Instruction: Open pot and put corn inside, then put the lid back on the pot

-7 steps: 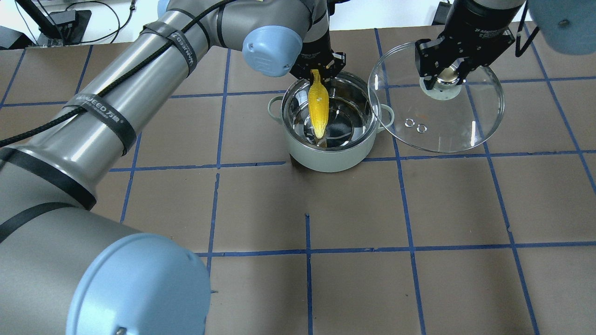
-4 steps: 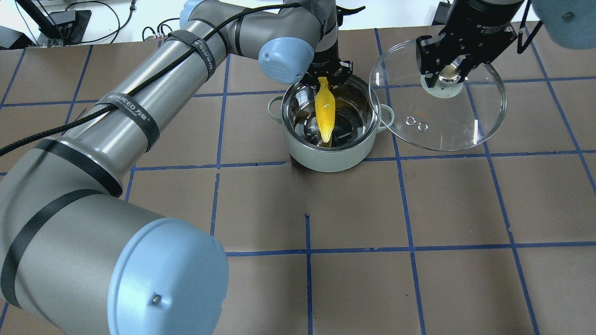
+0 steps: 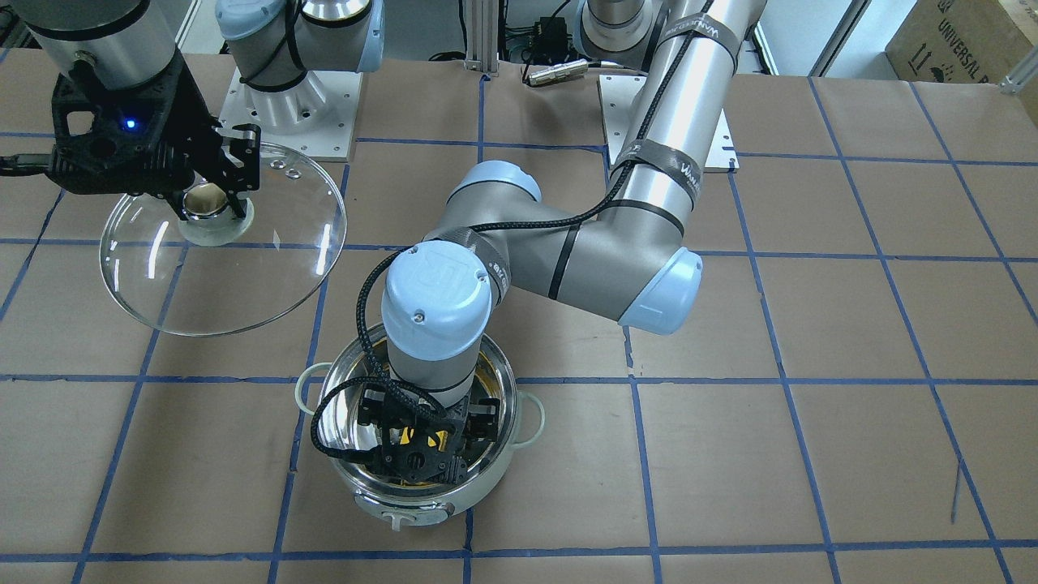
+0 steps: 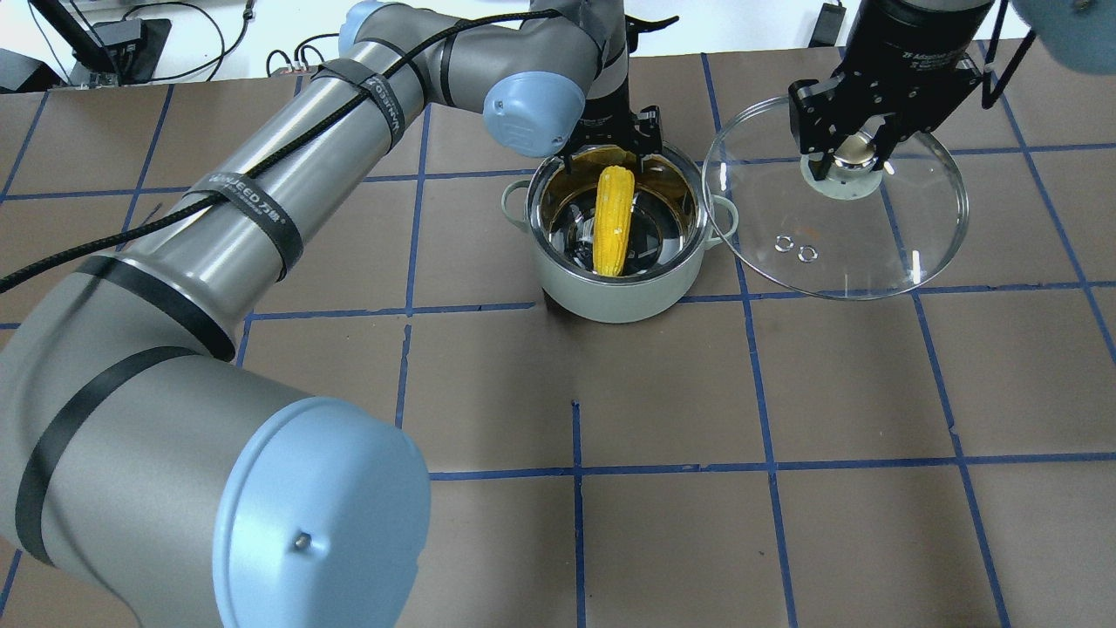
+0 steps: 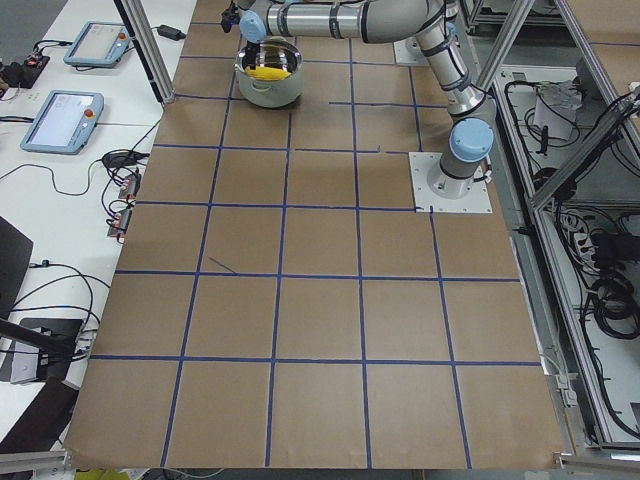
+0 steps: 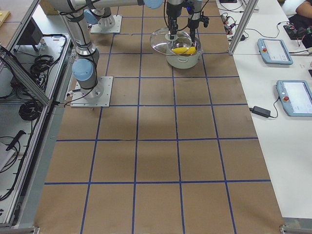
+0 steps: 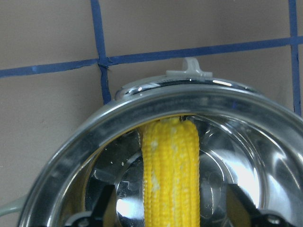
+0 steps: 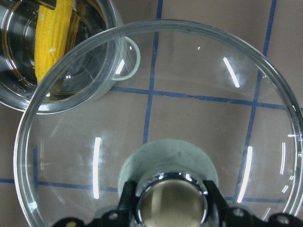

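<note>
The pot [image 4: 610,301] stands open at the table's far middle. The corn [image 4: 614,218] lies inside it, free of the fingers. My left gripper [image 4: 610,155] is open over the pot's far rim, its fingers on either side of the cob's thick end. The left wrist view shows the corn [image 7: 170,175] between the spread fingers [image 7: 102,208]. My right gripper [image 4: 853,155] is shut on the lid's knob [image 8: 170,203] and holds the lid [image 4: 837,235] in the air to the right of the pot. Facing the robot, the lid [image 3: 223,268] hangs to the left of the pot [image 3: 474,491].
The table is brown paper with a blue tape grid [image 4: 575,471]. My left arm [image 4: 288,201] stretches across the left half up to the pot. The pot's control tab [image 7: 188,70] faces away from the robot. Tablets [image 6: 275,48] lie on the side bench.
My left gripper lowered the corn into the pot and let go; the cob now lies in the pot. The right gripper with the lid drifted slightly right.
</note>
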Tool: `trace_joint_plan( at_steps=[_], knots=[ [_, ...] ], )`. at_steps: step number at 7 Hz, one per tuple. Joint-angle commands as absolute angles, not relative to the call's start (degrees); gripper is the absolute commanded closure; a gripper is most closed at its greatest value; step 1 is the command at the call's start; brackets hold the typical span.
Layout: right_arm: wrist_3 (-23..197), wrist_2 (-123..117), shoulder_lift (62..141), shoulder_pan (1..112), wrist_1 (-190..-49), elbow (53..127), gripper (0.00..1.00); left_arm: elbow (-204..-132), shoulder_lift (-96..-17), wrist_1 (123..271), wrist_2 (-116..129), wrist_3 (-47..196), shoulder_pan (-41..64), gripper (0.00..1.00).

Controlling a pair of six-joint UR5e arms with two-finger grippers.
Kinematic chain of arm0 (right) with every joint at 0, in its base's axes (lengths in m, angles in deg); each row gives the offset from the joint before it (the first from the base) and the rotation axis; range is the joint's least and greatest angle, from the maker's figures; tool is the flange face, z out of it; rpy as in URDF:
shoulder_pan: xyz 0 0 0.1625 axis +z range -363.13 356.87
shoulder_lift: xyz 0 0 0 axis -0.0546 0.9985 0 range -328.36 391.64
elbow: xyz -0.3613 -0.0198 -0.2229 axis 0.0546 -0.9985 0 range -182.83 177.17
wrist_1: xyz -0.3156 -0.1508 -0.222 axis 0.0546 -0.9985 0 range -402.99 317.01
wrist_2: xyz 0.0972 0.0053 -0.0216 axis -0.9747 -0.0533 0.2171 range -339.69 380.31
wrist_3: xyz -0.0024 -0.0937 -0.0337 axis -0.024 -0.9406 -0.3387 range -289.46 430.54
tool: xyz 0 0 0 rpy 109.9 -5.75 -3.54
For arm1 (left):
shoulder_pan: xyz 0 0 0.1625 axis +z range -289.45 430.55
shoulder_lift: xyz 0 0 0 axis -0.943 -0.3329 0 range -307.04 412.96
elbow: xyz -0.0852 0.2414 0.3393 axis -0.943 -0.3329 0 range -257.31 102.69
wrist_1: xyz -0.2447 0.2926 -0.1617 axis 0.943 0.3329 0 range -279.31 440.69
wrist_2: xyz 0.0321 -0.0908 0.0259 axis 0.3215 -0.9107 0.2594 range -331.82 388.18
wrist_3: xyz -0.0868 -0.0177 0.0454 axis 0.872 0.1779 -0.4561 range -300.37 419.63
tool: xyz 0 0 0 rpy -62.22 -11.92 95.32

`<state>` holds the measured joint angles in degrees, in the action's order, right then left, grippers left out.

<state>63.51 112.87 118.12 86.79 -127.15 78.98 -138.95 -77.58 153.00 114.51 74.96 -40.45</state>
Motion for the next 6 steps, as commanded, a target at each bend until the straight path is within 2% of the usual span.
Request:
trace_joint_plan(
  at_steps=[1,3,5,6],
  knots=[
    [63.51,113.03,117.77,86.78,-127.1,78.91,0.91,-140.41,-71.79,158.6,114.58,74.31,-37.23,0.0],
    [63.42,113.9,117.6,86.78,-126.93,79.0,0.91,-145.83,-65.72,160.93,114.84,66.79,-31.25,0.0],
    [63.42,114.08,118.12,86.69,-126.14,80.04,0.91,-160.9,-52.23,160.93,119.83,62.03,-24.93,0.0],
    [63.34,114.08,118.3,86.61,-124.14,79.53,0.91,-164.64,-46.15,164.94,119.59,61.66,-20.2,0.0]
  ],
)
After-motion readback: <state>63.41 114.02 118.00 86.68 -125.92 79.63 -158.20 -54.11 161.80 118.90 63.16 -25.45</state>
